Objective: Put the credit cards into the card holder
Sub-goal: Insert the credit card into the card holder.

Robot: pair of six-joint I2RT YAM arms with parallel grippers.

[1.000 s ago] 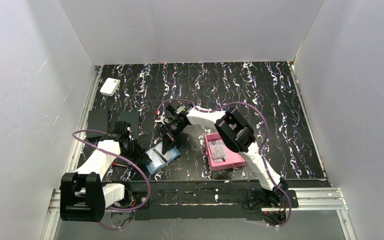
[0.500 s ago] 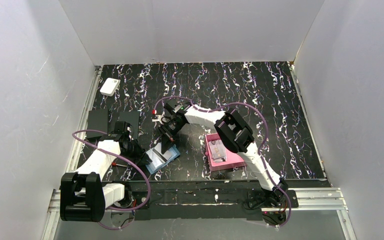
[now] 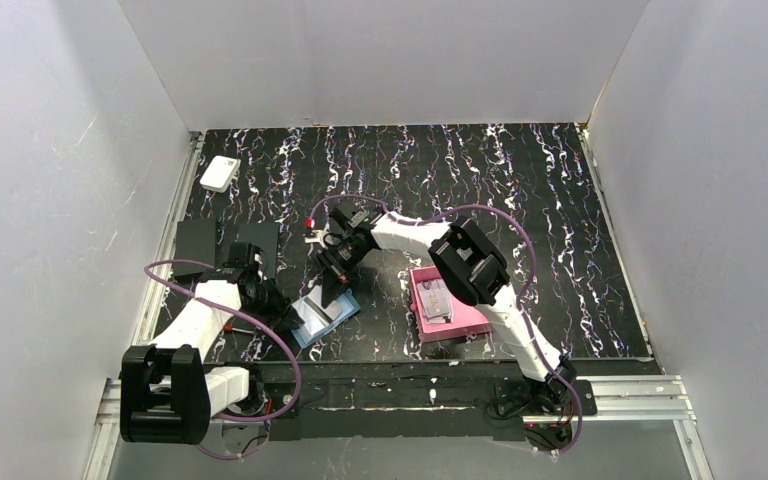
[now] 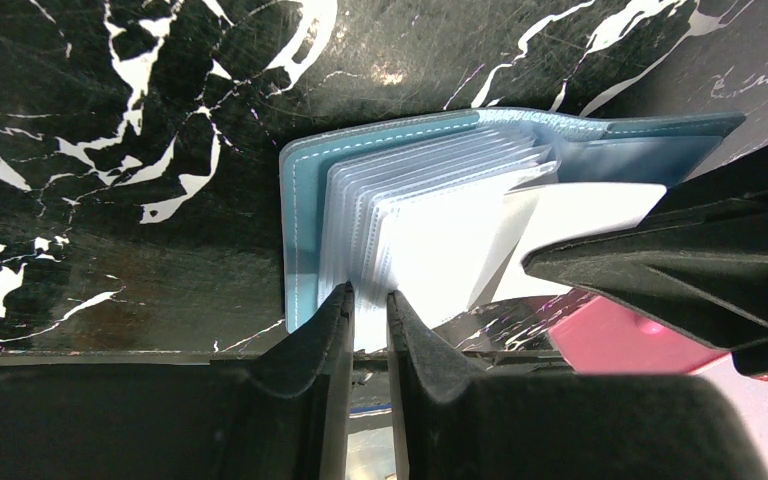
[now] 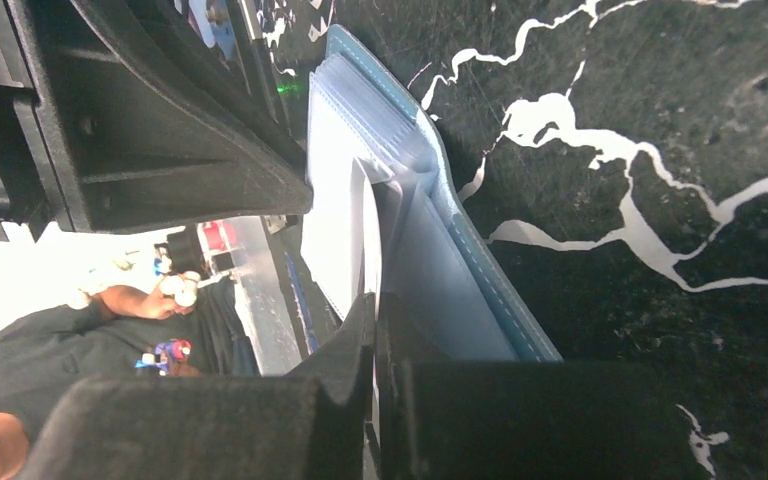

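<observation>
At the left, the left gripper (image 4: 368,297) has its jaws drawn nearly together, pinching the near edge of the clear pocket leaves (image 4: 430,215) of the teal card holder (image 4: 305,210). The holder lies open on the marbled black tabletop (image 3: 520,200) between the two arms. That pinch is the only anchor, and it catches just a thin margin of slick plastic, so a sideways push could, I judge, pull the leaves free and let the holder skate or fold. Just to the right, the right gripper (image 5: 374,305) has its jaws pressed together on a white credit card (image 4: 585,215), whose leading part lies among the leaves, slanted rather than square to them. Because of that slant, a corner may snag on a pocket lip, or the card may slide between two leaves instead of into a sleeve. Pressing on could bow the card or twist it in the narrow grip. The two sets of fingers work close together over the holder, so a bump is possible. Further right, the pink tray (image 3: 470,322) holds more cards (image 3: 436,298), well apart.
</observation>
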